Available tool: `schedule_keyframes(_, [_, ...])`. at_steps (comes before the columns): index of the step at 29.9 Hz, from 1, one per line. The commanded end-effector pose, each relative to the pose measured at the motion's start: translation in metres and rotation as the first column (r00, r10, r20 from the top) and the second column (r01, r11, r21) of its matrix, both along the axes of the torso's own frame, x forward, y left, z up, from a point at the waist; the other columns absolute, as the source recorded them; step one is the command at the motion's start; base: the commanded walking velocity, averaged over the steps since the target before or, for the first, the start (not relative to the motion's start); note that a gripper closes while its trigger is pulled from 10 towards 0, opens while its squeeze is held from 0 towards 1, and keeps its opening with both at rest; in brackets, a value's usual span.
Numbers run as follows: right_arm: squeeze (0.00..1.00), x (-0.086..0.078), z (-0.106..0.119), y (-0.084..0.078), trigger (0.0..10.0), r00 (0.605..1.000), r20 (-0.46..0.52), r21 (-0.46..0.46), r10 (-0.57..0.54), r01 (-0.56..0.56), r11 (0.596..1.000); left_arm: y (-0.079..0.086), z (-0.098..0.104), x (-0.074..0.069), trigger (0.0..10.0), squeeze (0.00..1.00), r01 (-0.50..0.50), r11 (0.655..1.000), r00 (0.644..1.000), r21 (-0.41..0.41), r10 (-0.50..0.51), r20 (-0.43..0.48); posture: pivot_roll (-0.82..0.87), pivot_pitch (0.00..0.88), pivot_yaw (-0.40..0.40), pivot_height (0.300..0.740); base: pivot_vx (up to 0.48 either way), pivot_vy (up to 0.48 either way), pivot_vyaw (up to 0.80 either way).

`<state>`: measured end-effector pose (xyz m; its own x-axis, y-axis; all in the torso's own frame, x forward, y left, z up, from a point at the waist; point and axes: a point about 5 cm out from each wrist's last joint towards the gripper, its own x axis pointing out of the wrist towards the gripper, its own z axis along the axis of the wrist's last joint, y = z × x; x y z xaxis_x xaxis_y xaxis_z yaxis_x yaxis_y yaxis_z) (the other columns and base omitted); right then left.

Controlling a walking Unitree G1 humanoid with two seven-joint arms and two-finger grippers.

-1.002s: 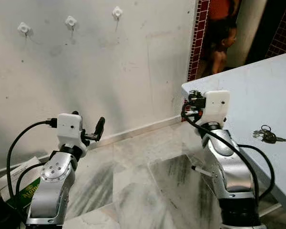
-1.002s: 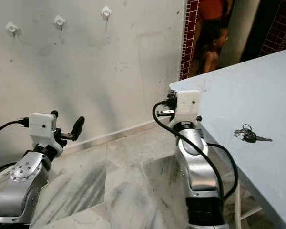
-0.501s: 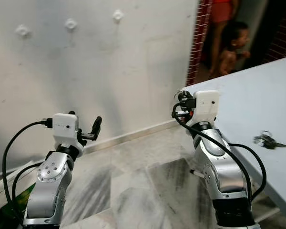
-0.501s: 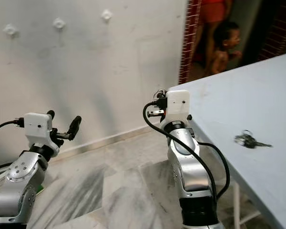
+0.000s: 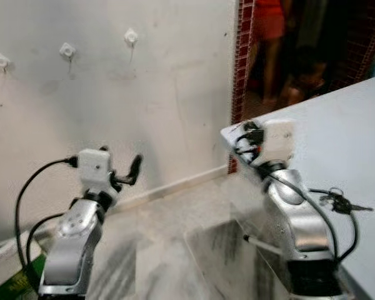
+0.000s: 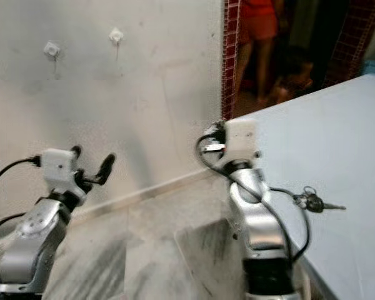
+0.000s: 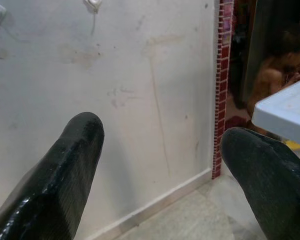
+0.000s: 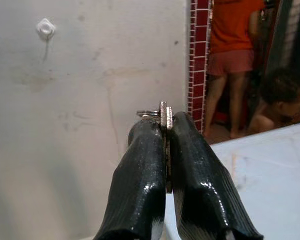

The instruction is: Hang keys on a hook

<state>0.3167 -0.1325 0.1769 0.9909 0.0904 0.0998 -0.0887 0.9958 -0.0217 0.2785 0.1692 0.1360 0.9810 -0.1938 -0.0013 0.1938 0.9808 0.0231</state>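
Observation:
Three white hooks are fixed high on the pale wall, among them the right one (image 5: 131,36) and the middle one (image 5: 67,50). My right gripper (image 8: 165,122) is raised at the table's corner and shut on a metal key with its ring (image 8: 163,111); one hook (image 8: 45,28) lies ahead of it on the wall. A second bunch of keys (image 5: 337,201) lies on the light blue table (image 5: 344,131), to the right of my right arm. My left gripper (image 5: 120,164) is held up low before the wall, open and holding nothing.
A red-tiled doorway edge (image 5: 240,75) bounds the wall on the right. A person in an orange top (image 8: 235,45) and a child (image 8: 280,100) stand in the doorway. The floor is grey marble (image 5: 169,250). A green packet (image 5: 12,284) lies at the bottom left.
The whole picture has shifted, so the hooks now sit further left: the camera moved. Both arms have moved a little, and the keys on the table lie where they were.

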Motion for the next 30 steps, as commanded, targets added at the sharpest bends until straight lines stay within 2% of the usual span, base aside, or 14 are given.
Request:
schedule_keyframes(1, [0.0,0.0011,0.0039,0.013,10.0,0.999,0.015,0.012,0.045,-0.045,0.999,0.01,0.0054,0.0001,10.0,0.0,-0.029,0.999,0.999,0.014,0.028,0.021,0.03,0.0,0.081,0.74,0.428,0.0,0.0])
schedule_keyframes(30, [0.0,0.0003,-0.0009,0.0154,10.0,0.998,-0.001,0.006,0.061,-0.061,0.998,0.0047,0.0045,0.0,10.0,0.0,-0.012,1.0,1.0,0.006,0.012,0.017,0.03,0.0,0.081,0.74,0.436,0.0,0.0])
